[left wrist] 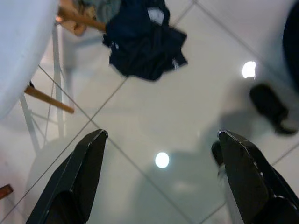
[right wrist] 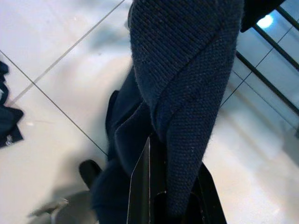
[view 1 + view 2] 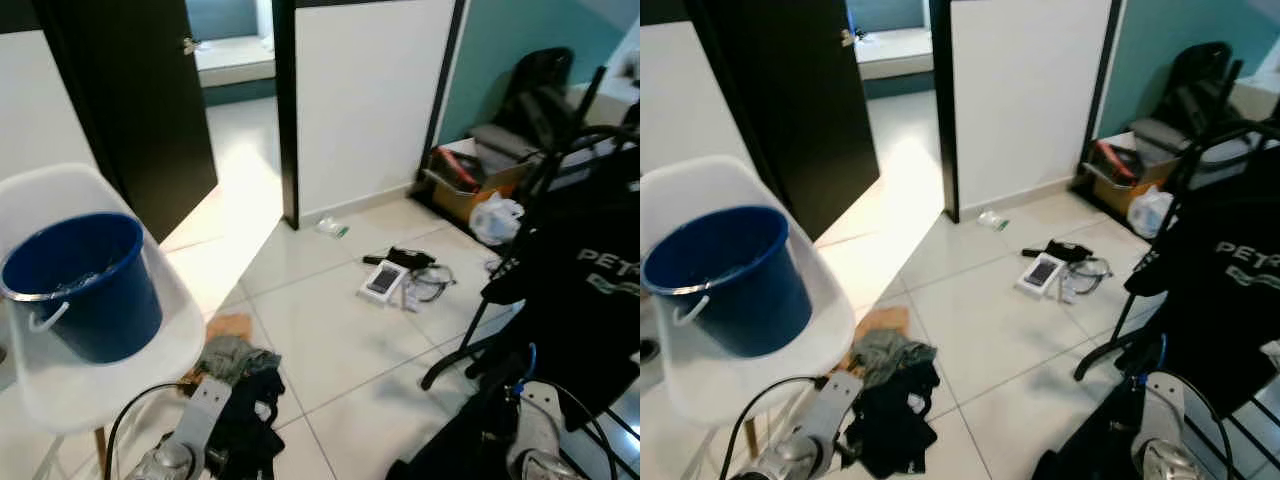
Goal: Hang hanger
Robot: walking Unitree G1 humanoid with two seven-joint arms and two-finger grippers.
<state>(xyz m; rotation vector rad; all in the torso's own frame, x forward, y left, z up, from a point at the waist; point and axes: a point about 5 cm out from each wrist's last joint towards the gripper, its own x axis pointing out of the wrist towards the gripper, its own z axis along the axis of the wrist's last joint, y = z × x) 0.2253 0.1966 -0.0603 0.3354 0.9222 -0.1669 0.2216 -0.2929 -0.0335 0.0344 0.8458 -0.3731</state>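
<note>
My right gripper (image 2: 167, 156) is shut on a dark blue knitted garment (image 2: 187, 70) that drapes over its fingers and hangs to the floor at the lower right (image 3: 450, 452). Any hanger inside the garment is hidden. Just to the right stands a black clothes rack (image 3: 556, 160) with a black printed shirt (image 3: 590, 290) hanging on it. My left gripper (image 1: 161, 135) is open, well above the white tiles, with nothing between its fingers (image 1: 91, 154).
A white chair (image 3: 60, 390) at the left holds a blue bucket (image 3: 85, 285). A pile of dark and grey clothes (image 3: 245, 385) lies by its legs. A phone box and cables (image 3: 400, 275) lie mid-floor. A cardboard box (image 3: 470, 190) and bags stand behind the rack.
</note>
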